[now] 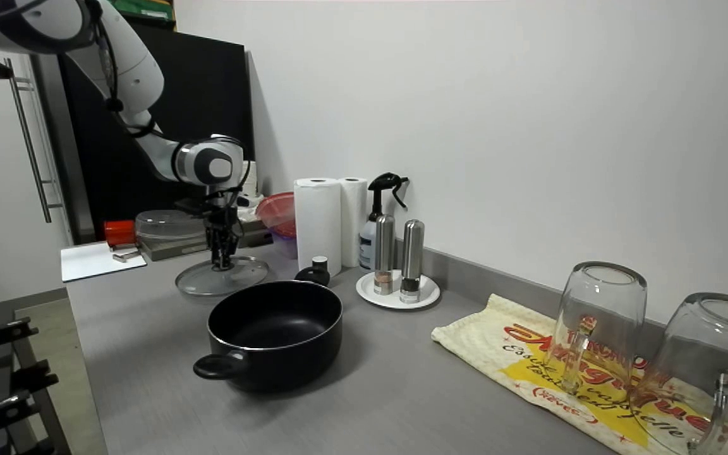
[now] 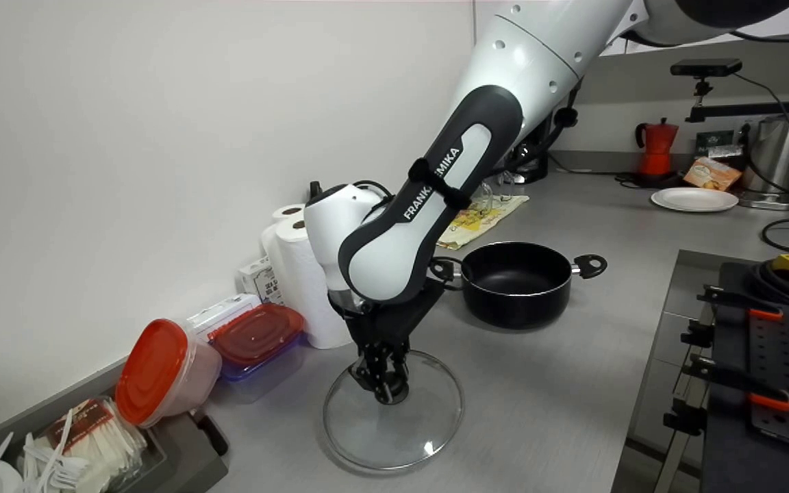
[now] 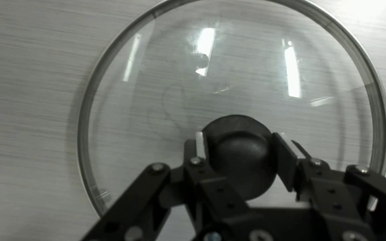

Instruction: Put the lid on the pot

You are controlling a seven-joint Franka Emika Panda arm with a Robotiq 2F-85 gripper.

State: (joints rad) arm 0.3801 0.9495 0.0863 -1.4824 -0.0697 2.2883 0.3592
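Note:
The lid (image 1: 200, 282) is round clear glass with a thin metal rim, over the grey counter beside the pot. It also shows in an exterior view (image 2: 401, 438) and in the wrist view (image 3: 233, 67). Its dark centre knob (image 3: 241, 167) sits between my fingers. My gripper (image 3: 241, 147) points down, with both finger pads against the knob's sides; it also shows in both exterior views (image 1: 222, 264) (image 2: 389, 390). Shadows beside the rim suggest a small gap under the lid, but I cannot tell for sure. The black pot (image 1: 294, 363) stands uncovered and upright; it also shows here (image 2: 518, 308).
Paper towel rolls (image 1: 317, 221), a spray bottle (image 1: 369, 243) and a white plate with steel shakers (image 1: 430, 294) line the wall. Plastic containers (image 2: 155, 370) and a cutlery tray (image 2: 196, 459) stand at the back. Upturned glasses (image 1: 598, 316) stand on a towel (image 1: 497, 322).

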